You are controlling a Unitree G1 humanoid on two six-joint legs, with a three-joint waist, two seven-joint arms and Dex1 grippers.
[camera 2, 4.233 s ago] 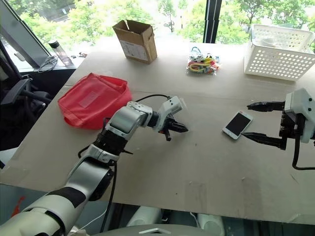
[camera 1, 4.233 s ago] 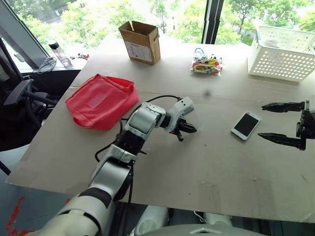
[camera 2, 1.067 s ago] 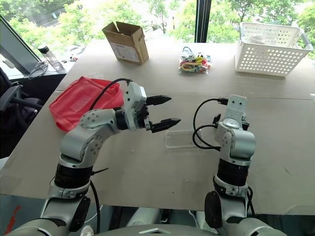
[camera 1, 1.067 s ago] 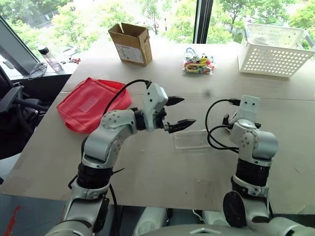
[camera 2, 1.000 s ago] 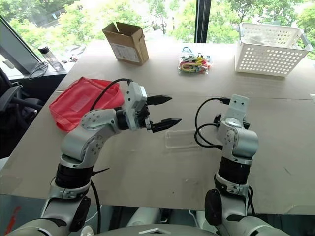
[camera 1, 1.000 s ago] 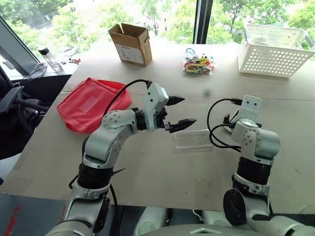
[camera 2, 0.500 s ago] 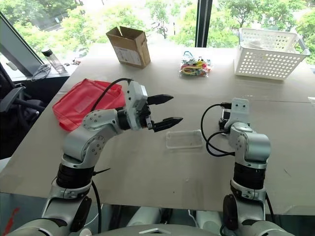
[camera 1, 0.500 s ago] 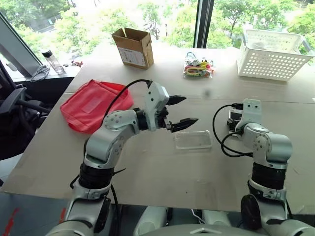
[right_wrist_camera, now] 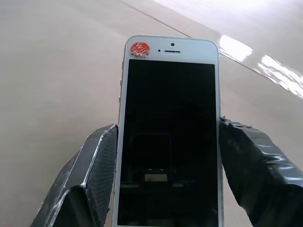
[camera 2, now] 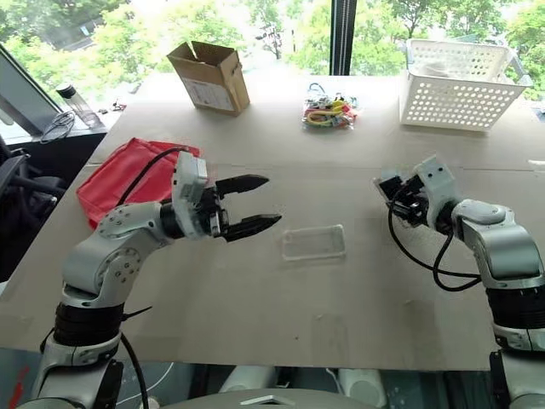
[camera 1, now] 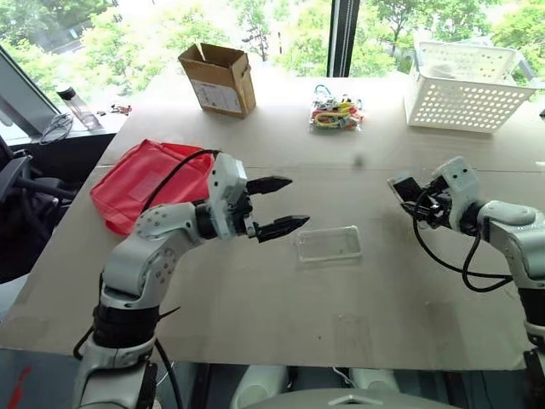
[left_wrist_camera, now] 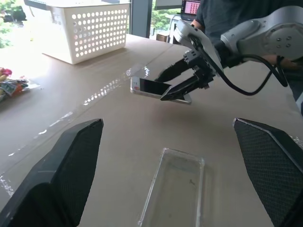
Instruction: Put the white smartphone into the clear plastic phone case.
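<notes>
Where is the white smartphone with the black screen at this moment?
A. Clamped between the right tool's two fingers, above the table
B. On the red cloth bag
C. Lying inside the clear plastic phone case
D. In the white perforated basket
A: the white smartphone sits between the right tool fingers, lifted off the table, while the clear plastic phone case lies empty.

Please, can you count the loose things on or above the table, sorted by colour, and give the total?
White: 2, the white smartphone and the basket.
Clear: 1, the clear plastic phone case.
Red: 1, the pouch.
Brown: 1, the cardboard box.
Mixed colours: 1, the bag of small items.
Total: 6.
</notes>
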